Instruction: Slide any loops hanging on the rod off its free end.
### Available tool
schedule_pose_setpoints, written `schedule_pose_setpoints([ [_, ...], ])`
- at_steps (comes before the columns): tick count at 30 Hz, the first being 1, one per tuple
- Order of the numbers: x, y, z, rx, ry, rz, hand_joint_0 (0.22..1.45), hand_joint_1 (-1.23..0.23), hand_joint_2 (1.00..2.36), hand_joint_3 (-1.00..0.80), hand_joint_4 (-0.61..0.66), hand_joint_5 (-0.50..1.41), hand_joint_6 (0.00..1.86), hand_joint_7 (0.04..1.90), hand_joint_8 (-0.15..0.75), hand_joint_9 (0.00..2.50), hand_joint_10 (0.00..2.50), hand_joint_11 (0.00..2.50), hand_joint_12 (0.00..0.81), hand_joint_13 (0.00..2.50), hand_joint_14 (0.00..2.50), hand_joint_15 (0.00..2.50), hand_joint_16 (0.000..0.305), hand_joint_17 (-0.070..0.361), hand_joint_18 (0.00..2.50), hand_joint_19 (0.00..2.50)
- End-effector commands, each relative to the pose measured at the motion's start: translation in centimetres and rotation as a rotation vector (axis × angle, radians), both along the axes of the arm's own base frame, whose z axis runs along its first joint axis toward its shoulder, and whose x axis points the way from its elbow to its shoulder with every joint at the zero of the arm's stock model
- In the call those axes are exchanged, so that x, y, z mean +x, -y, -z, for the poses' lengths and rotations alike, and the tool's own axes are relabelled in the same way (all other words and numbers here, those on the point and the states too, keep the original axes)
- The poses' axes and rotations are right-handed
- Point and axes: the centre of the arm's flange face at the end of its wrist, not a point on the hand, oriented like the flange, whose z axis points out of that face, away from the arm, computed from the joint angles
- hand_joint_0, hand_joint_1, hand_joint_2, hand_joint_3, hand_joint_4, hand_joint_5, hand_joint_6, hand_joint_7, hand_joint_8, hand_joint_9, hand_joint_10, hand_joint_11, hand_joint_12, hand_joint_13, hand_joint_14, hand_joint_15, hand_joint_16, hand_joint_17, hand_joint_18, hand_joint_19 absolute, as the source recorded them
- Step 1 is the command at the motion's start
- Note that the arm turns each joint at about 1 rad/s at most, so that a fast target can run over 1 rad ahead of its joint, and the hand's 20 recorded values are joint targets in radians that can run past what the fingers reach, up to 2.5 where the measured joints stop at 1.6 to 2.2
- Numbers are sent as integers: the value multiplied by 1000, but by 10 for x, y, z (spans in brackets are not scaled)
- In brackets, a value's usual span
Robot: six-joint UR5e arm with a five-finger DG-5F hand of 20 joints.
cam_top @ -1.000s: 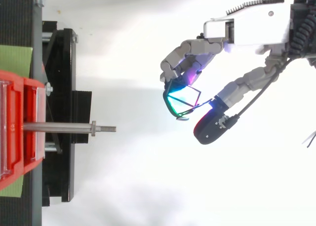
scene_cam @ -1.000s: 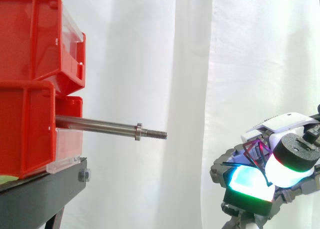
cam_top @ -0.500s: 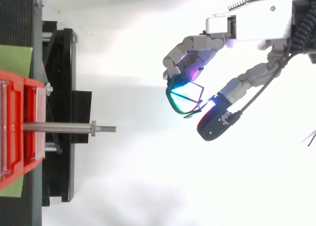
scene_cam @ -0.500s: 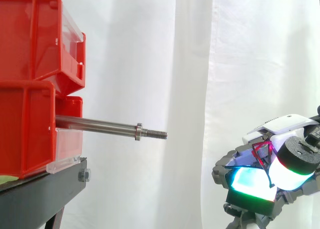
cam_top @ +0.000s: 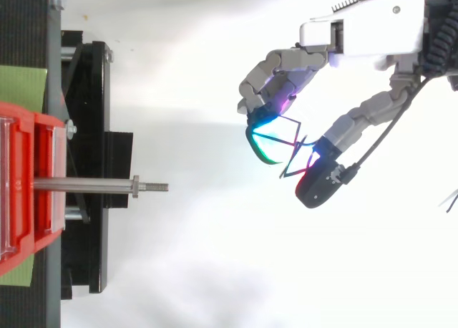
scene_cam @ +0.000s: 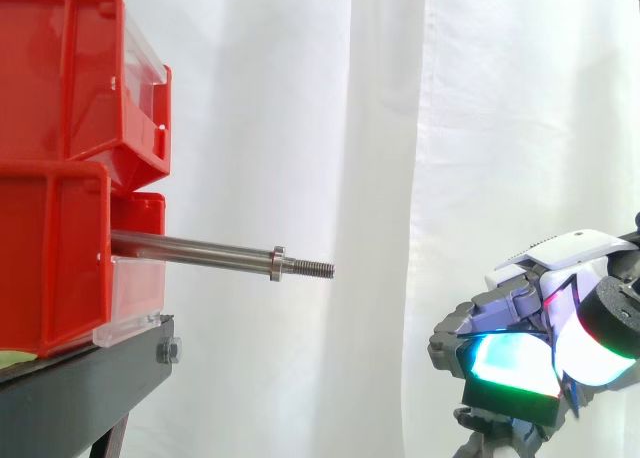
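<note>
- Against a second ago: hand (scene_cam: 505, 358) lower and a shade further right in the side view, down by the bottom right corner; in the top view barely shifted, at upper right.
- Thumb (cam_top: 318, 185) about as far from the fingers (cam_top: 268, 77) as before; its dark tip now a little more to the right in the top view.
- Fingers curled, glowing cyan-green pad turned toward the thumb; thin dark wire loop (cam_top: 292, 143) pinched between that pad and the thumb, lying more slanted than a second ago; in the side view its dark, bent outline shows above and between the pads, partly lit red.
- Loop well apart from the rod (scene_cam: 195, 248), out past its free end.
- Rod as before: steel, level, sticking out from the red bins (scene_cam: 60, 128); collar (scene_cam: 277, 263) near the tip; threaded end (scene_cam: 315, 269) pointing toward the hand.
- Bins stacked one on the other, a clear front panel on each; unmoved.
- Under them a black bench (scene_cam: 90, 378) with a bolt head at its edge; in the top view a green strip (cam_top: 21, 88) beside the bins.
- Behind it all a white curtain (scene_cam: 380, 128) in soft vertical folds; bright white ground beneath the hand in the top view.
</note>
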Motion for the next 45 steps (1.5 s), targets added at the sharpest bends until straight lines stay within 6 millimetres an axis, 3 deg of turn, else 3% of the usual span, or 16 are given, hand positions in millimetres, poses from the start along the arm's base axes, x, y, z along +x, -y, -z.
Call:
schedule_pose_setpoints([
  [1,0,0,0,1,0,0,477,-973,1000,-500,176,-216,845,1313,269,726,7,240,298,567,0,0,47,106,542,59],
  [10,-1,3,0,0,-2,4,388,-980,1000,-500,210,-227,835,1234,288,710,6,235,330,574,0,0,55,124,583,56],
  [20,-1,2,0,-1,-2,2,316,-851,1000,-500,256,-230,820,1142,315,712,6,238,365,600,0,0,63,142,633,48],
  [25,-1,2,0,1,-2,3,363,-695,1000,-500,251,-226,807,1146,307,698,6,231,353,589,0,0,60,135,602,52],
  [27,-1,2,-1,-1,0,2,427,-559,1000,-500,212,-216,786,1205,288,702,8,221,327,573,0,0,54,123,563,66],
  [30,-1,2,0,1,-2,3,471,-518,1000,-500,188,-212,777,1244,271,701,7,231,309,564,0,0,51,114,537,77],
  [37,-1,2,0,-1,-2,2,581,-544,1000,-500,139,-208,763,1311,248,700,8,230,277,542,0,0,44,99,491,113],
  [45,-1,2,1,-1,-3,2,607,-660,1001,-500,119,-209,766,1332,248,705,8,239,277,538,0,0,44,99,482,114],
])
